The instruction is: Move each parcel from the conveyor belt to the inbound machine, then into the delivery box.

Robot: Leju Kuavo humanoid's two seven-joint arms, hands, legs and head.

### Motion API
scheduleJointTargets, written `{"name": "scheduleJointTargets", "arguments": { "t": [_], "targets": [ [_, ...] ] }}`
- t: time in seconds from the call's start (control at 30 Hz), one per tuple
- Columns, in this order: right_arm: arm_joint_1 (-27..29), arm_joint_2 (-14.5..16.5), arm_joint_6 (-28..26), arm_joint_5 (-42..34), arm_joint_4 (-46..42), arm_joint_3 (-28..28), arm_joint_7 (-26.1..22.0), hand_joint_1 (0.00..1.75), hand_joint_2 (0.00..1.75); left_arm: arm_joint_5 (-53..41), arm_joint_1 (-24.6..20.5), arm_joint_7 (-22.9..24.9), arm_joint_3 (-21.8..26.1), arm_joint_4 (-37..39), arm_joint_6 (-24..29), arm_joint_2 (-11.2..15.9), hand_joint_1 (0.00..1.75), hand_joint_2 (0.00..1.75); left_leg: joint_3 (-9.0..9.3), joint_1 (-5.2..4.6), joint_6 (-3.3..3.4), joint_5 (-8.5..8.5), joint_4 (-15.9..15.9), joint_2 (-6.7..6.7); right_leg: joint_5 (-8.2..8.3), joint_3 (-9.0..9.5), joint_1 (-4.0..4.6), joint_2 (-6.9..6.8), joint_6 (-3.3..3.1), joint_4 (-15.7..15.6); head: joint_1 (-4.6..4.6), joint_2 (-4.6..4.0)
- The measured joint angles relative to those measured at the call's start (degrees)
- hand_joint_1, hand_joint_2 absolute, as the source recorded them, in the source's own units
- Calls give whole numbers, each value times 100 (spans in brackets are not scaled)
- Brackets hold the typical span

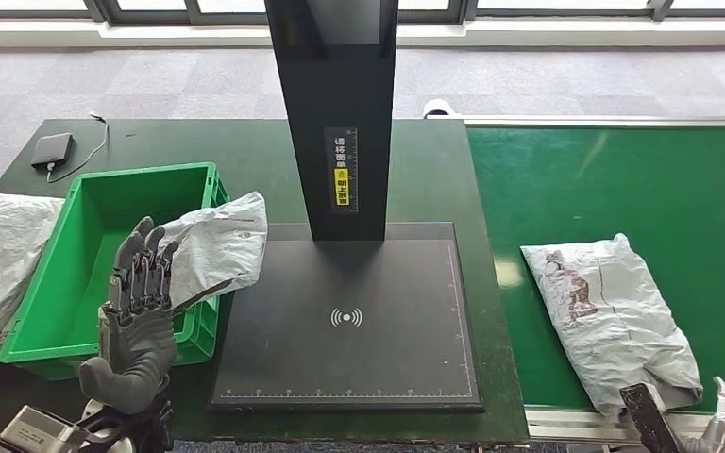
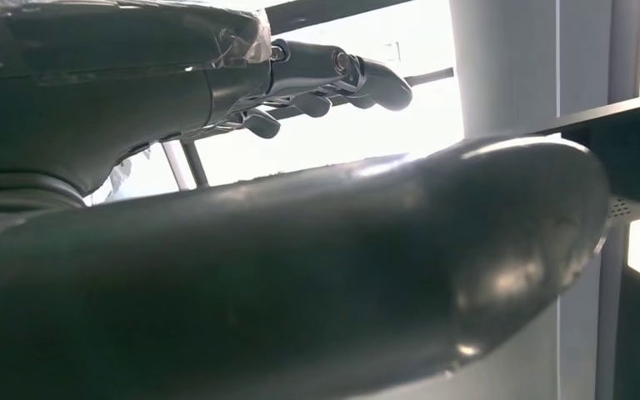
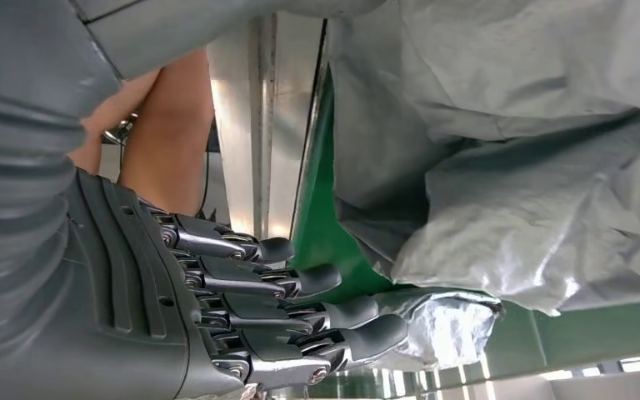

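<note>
The left hand, fingers straight and apart, is held up in front of a grey parcel draped over the green delivery box rim, the right hand hangs open-fingered beside another parcel on the conveyor belt, and beyond stands the inbound machine, its yellow label's writing illegible.

The right robot hand is cut off at the picture's corner.

4 grey parcels, 1 green crate, 1 scanner, 2 hands.
</note>
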Motion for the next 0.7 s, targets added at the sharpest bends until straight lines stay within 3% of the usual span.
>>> {"name": "scheduleJointTargets", "arguments": {
  "t": [0.33, 0.7],
  "targets": [
    [-12, -11, 55, 237, 278, 0, 84, 0, 175, -227, -9, 0, -187, 133, 315, 112, 0, 0, -3, 0, 0, 0, 0, 0, 0, 2, -1, 0, 0, 0, 0, 1],
    [-549, 203, -547, 11, 845, 173, -343, 0, 175, -268, 56, 0, -315, 174, 694, 215, 0, 0, 2, 2, -2, 3, -1, 1, 1, 7, 1, 0, -2, 4, 0, 1]
  ]
}}
